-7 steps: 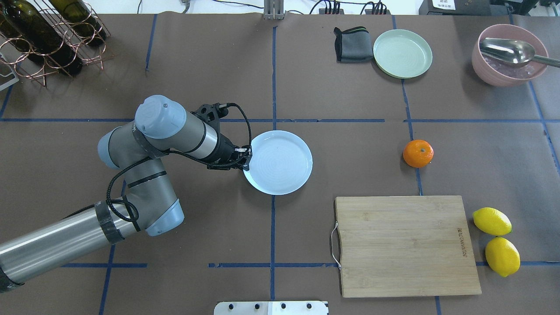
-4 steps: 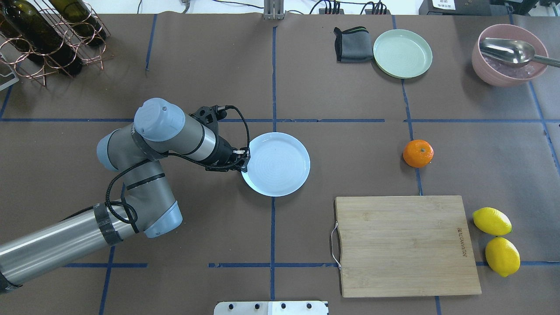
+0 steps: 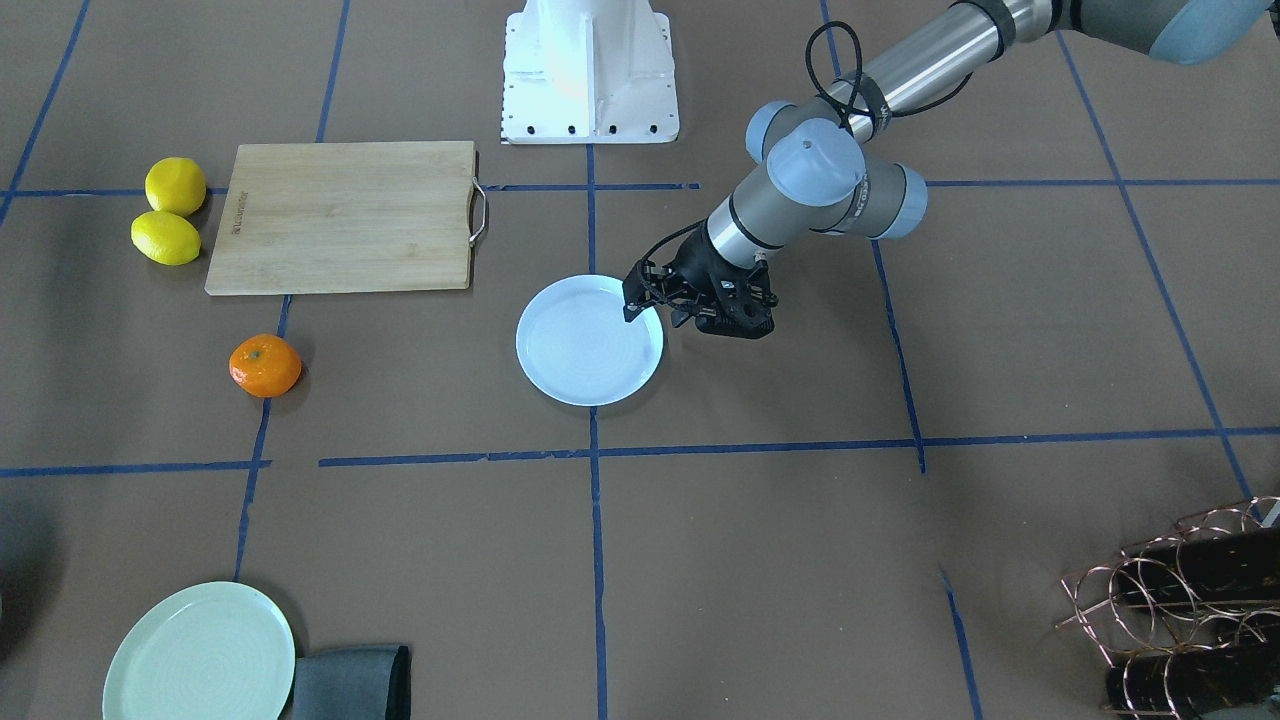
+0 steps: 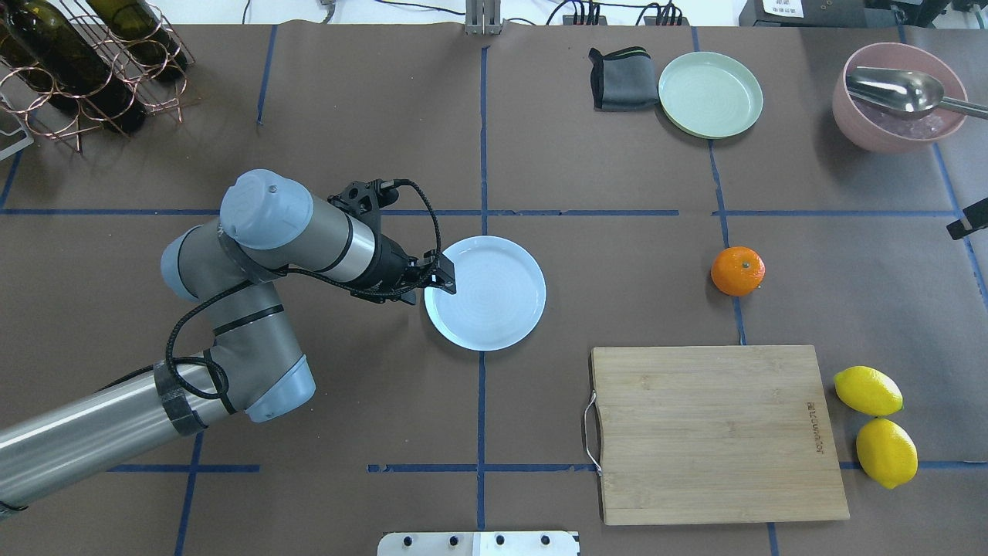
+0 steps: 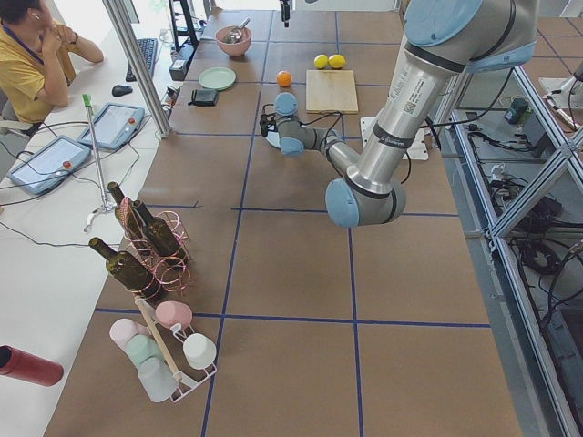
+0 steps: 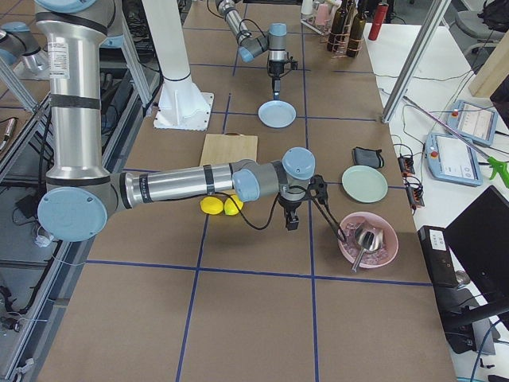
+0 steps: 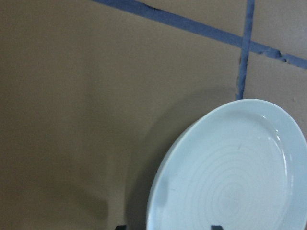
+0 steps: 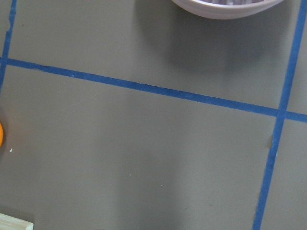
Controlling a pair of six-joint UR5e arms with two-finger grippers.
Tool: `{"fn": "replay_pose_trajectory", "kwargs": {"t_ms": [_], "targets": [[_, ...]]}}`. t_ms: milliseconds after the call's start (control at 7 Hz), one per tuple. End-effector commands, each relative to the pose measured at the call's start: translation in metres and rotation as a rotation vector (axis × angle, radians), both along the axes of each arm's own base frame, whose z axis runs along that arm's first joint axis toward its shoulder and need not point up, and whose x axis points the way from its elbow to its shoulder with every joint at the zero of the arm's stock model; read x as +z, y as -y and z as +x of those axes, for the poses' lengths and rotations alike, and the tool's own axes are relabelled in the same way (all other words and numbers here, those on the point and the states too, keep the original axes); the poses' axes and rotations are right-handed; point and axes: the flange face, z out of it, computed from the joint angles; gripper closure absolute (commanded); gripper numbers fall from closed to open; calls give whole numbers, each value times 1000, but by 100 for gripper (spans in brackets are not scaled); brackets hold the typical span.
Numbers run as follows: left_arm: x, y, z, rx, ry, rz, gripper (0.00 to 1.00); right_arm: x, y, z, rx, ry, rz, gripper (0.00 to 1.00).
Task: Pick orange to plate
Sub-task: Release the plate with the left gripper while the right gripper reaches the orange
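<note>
The orange (image 4: pixel 738 271) sits alone on the brown table, right of centre, also seen in the front view (image 3: pixel 265 365). Its edge shows at the left border of the right wrist view (image 8: pixel 1 135). The white, faintly bluish plate (image 4: pixel 494 297) lies flat near the table's middle (image 3: pixel 590 350). My left gripper (image 4: pixel 438 282) hangs at the plate's left rim. In the left wrist view its dark tips stand wide apart, open, straddling the rim (image 7: pixel 158 191). Only a black tip of my right gripper (image 4: pixel 963 228) pokes in at the right edge, far from the orange, and its state is unclear.
A wooden cutting board (image 4: pixel 714 432) lies front right, with two lemons (image 4: pixel 868 390) beside it. At the back right stand a pale green plate (image 4: pixel 710 94), a grey cloth (image 4: pixel 620 77) and a pink bowl (image 4: pixel 899 96) holding a metal scoop. A bottle rack (image 4: pixel 85 62) fills the back left corner.
The plate slid a little to the left with my left gripper on its rim, and the fingers now stand apart. My right gripper's tip has come into view at the right edge.
</note>
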Motion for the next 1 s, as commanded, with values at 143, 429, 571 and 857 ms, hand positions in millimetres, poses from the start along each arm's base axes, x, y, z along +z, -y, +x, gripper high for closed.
{"fn": "replay_pose_trajectory", "kwargs": {"t_ms": [143,429,571,857], "targets": [[-18,9,-34,-34,-44,27,27,-58,-20,-115,82,-4,-16,0],[-13,8,-66,-56,-56,40,27,-90,-20,-174,129,-1,-34,0],[-13,6,-70,-58,-60,43,27,-106,-18,-197,123,-3,0,0],[-13,7,-72,-61,-60,41,27,-117,-12,-245,209,-36,-29,0]]}}
